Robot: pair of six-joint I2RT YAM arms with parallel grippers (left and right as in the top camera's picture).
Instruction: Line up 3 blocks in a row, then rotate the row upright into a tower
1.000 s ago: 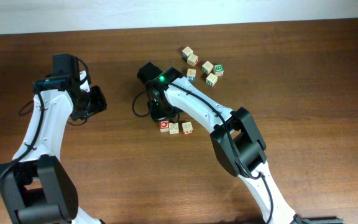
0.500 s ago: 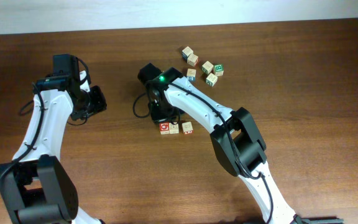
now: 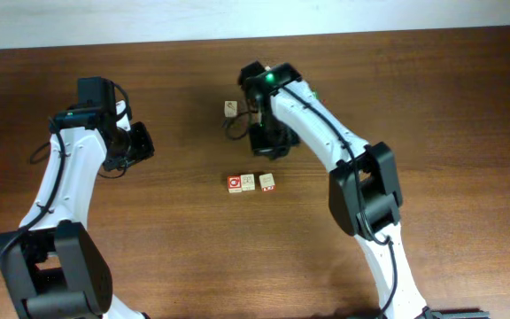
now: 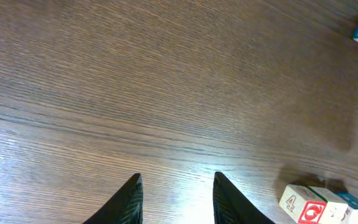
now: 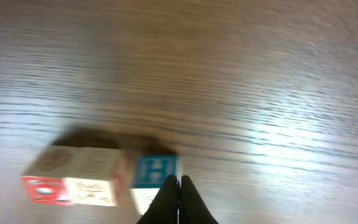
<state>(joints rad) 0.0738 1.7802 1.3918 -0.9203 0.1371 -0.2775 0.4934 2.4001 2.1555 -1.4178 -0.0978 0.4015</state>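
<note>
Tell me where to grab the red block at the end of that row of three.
Come straight down and pinch the red block by its near and far faces: the middle block sits against one side, while those two faces stand clear.

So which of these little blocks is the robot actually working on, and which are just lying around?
Part of the job:
wooden cube with red marking, left end of the row
pale wooden cube, middle of the row
wooden cube with orange marking, right end of the row

Just lying about:
lone wooden cube, apart from the row, nearer the far edge
</note>
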